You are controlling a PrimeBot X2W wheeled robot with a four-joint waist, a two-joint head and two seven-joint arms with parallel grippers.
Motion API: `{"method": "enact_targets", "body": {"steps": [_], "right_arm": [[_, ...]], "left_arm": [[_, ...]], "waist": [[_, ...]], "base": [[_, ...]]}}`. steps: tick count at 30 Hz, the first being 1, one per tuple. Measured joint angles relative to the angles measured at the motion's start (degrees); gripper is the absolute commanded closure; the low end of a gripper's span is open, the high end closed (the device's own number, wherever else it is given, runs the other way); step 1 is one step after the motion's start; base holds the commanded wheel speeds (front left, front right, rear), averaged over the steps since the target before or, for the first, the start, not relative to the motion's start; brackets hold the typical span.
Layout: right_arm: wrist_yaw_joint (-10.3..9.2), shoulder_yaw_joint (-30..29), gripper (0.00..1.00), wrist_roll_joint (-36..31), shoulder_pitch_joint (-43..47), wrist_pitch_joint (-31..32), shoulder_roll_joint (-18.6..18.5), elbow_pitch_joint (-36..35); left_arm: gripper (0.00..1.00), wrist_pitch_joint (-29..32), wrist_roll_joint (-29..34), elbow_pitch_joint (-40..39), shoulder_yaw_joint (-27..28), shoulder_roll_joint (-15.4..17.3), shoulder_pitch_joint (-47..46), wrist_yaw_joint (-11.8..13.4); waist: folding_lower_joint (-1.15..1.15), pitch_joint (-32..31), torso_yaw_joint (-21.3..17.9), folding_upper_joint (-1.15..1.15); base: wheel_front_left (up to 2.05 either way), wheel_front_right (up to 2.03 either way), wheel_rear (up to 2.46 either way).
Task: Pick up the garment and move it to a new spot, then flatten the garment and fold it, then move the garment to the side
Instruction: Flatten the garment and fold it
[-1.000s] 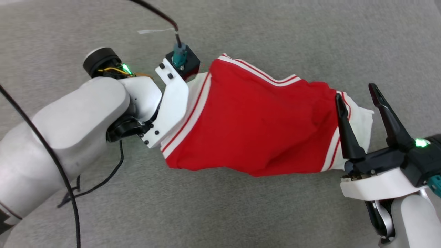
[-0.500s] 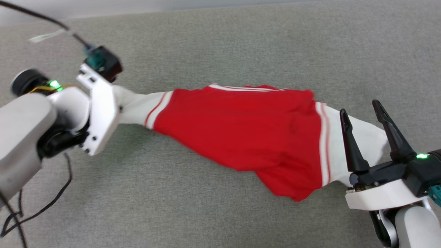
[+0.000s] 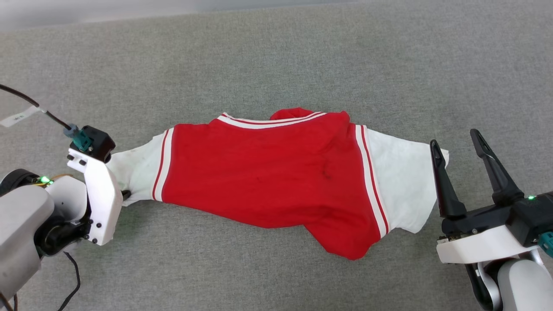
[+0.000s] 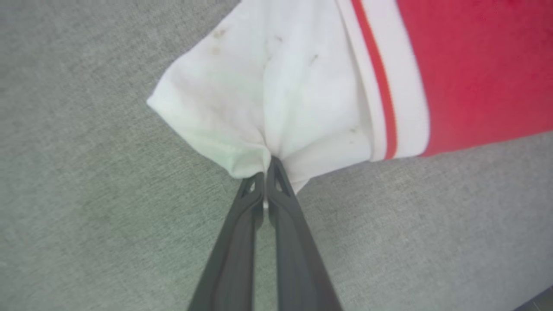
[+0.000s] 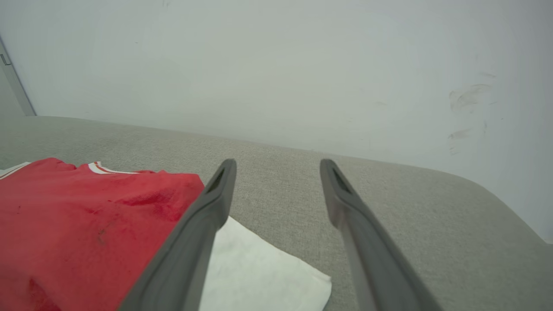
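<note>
Pinches a white sleeve (image 4: 259, 86) of the bright red soft-fabric T-shirt (image 3: 268, 172) with the left gripper (image 4: 265, 172); holds the right gripper (image 3: 454, 138) splayed, empty, nearby.

1. Left arm (image 3: 19, 229): the pale forearm comes in at the near left. Its white wrist plate (image 3: 101, 196) faces right, with a black camera block (image 3: 97, 140) at the plate's far end.
2. Left gripper (image 4: 265, 168): the two dark fingers are pressed together, and their tips pinch the edge of the garment (image 4: 276, 86) at its white sleeve.
3. Right arm (image 3: 520, 285): it rises from the near right corner, its white wrist mount (image 3: 475, 248) lying roughly level.
4. Right gripper (image 3: 454, 140): the fingers are spread wide, pointing far and slightly left, with nothing between them.
5. A green lamp is lit on the left wrist (image 3: 43, 179) and another on the right wrist (image 3: 529, 198).
</note>
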Motion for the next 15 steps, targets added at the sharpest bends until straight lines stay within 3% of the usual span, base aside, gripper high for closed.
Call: {"method": "enact_targets", "body": {"steps": [1, 8, 15], "right_arm": [[0.0, -0.07, 0.0, -0.01, 0.06, 0.0, 0.0, 0.09], [0.0, -0.35, 0.0, -0.04, 0.62, 0.0, 0.04, 0.42], [0.0, -0.12, 0.0, -0.09, 0.6, 0.0, 0.33, 0.16]], "left_arm": [[0.0, -0.89, 0.24, 0.54, 0.05, -0.26, 0.06, 0.0], [0.0, -2.99, 2.75, -0.38, 1.11, 0.25, -2.51, -0.6], [0.0, -1.0, 4.71, -5.36, 3.71, 1.8, -9.96, -0.07]], "waist": [[0.0, -0.21, 0.03, 0.0], [0.0, -2.07, 0.67, 0.0], [0.0, -2.46, 0.66, 0.0]], "base": [[0.0, 0.0, 0.0], [0.0, 0.0, 0.0], [0.0, 0.0, 0.0]]}}
